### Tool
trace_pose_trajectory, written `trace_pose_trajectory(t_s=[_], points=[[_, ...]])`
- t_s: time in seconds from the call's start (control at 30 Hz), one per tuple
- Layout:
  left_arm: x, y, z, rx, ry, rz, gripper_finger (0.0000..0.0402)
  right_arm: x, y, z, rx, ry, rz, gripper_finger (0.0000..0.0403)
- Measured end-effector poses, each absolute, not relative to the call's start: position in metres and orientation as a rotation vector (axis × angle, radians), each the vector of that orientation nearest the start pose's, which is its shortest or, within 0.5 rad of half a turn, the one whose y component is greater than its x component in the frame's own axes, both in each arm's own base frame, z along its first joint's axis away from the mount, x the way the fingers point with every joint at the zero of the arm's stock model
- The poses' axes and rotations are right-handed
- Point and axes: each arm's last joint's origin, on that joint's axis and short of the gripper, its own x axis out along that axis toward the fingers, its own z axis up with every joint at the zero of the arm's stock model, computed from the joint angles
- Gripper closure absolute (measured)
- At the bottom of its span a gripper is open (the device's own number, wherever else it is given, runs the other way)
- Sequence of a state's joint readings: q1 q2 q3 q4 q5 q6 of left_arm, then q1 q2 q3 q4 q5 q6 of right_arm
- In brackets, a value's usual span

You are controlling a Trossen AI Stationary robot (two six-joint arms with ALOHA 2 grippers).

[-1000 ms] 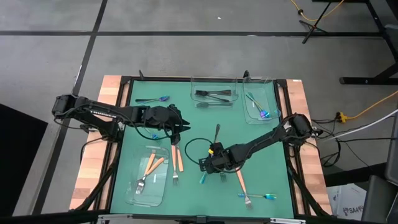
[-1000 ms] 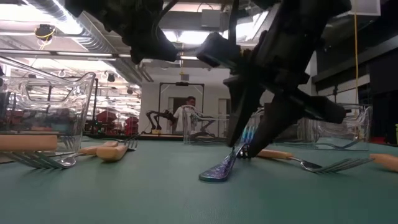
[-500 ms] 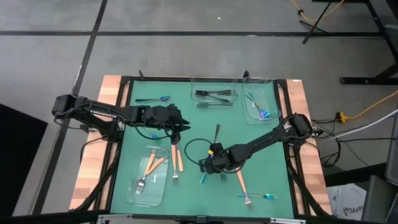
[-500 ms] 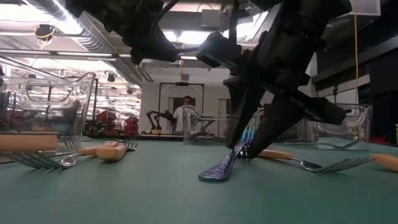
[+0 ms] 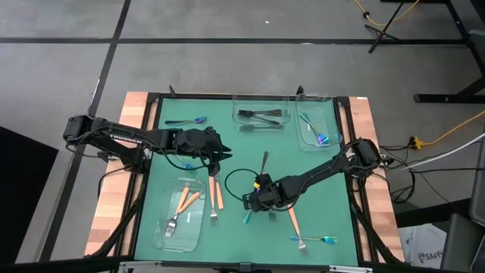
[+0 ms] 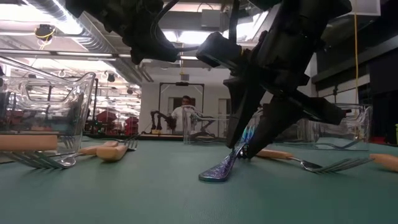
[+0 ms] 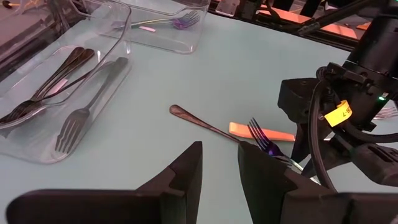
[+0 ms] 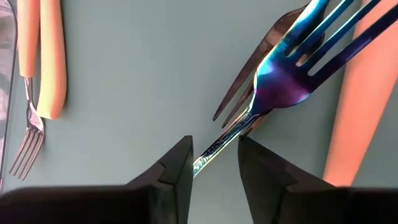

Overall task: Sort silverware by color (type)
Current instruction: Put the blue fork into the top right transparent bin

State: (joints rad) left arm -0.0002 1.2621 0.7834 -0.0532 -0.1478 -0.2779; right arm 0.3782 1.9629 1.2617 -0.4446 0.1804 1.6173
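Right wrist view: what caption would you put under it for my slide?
Right gripper straddling the handle of a shiny iridescent blue fork on the green table mat, two orange-handled forks nearby.

black forks [image 7: 53, 84] lie in a clear tray [image 7: 118, 59] beyond the left gripper [image 7: 219, 167].

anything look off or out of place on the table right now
Mostly the iridescent fork under the right gripper: it lies crossed over a black fork, tines overlapping, beside an orange handle. Kinds are mixed there.
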Motion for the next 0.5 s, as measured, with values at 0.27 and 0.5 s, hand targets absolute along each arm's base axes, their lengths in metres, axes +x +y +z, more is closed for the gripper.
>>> trace_pose_trajectory(t_s=[0.27,0.5], points=[[0.2678,0.0042,0.2462,-0.231,0.510,0.217,0.0305,0.3636,0.1352,0.1452,1.124,0.926,-0.724,0.0361],[0.2676,0.0042,0.2460,-0.230,0.514,0.218,0.0305,0.3633,0.1353,0.1453,1.111,0.905,-0.736,0.0400]])
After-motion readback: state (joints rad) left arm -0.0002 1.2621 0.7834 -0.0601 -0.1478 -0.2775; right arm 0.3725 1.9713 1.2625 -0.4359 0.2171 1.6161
